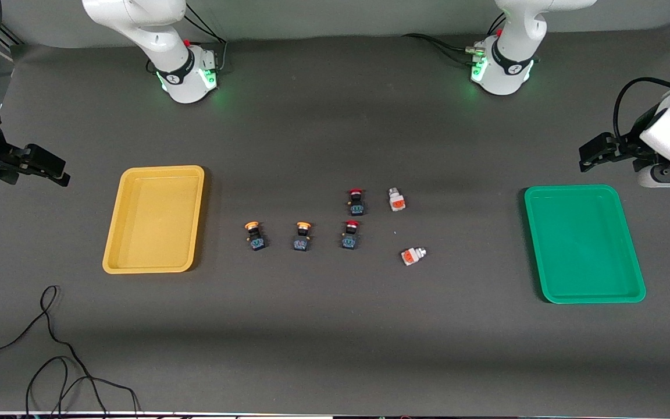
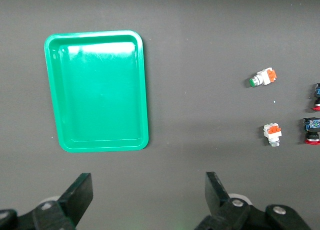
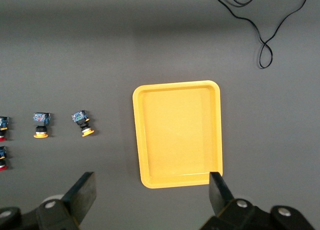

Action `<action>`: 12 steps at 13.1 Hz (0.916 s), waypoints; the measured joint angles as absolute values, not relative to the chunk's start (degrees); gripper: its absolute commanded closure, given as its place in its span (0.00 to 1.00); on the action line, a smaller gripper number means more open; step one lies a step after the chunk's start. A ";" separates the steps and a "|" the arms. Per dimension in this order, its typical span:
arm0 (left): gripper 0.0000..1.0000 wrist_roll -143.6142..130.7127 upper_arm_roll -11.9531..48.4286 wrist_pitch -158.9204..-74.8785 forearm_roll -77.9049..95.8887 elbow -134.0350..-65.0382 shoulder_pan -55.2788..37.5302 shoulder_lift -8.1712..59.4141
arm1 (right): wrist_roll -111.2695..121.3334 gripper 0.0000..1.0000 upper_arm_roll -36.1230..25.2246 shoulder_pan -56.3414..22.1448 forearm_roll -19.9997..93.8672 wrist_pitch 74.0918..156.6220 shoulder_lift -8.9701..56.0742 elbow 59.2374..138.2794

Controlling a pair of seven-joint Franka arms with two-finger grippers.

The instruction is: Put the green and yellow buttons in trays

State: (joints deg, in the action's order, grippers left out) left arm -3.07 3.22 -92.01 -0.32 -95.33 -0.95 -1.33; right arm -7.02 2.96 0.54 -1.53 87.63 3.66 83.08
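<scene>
Two black buttons with orange-yellow caps (image 1: 255, 234) (image 1: 303, 235) stand mid-table, also in the right wrist view (image 3: 82, 122) (image 3: 41, 124). Two whitish blocks with orange faces (image 1: 396, 199) (image 1: 412, 255) lie toward the green tray (image 1: 584, 243), also in the left wrist view (image 2: 272, 134) (image 2: 263, 78). The yellow tray (image 1: 154, 218) and the green tray hold nothing. My left gripper (image 1: 586, 158) is open and empty, over bare table by the green tray (image 2: 97, 89); it shows in its wrist view (image 2: 147, 190). My right gripper (image 1: 59, 174) is open and empty by the yellow tray (image 3: 177, 135); it shows in its wrist view (image 3: 150, 192).
Two black buttons with red caps (image 1: 356, 201) (image 1: 350, 234) stand between the yellow-capped buttons and the whitish blocks. A loose black cable (image 1: 50, 349) lies near the front edge at the right arm's end. The arm bases (image 1: 186, 75) (image 1: 501, 70) stand along the table's back.
</scene>
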 measured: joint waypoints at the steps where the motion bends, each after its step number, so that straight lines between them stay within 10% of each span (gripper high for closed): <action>1: 0.00 -3.07 3.22 -92.01 -0.32 -95.33 -0.95 -1.34 | -7.02 0.00 2.97 0.54 -1.53 87.62 3.69 83.08; 12: 0.00 -3.07 3.41 -92.05 -0.32 -96.67 -1.27 -2.61 | -7.02 0.00 2.95 0.54 -1.53 87.58 4.13 82.96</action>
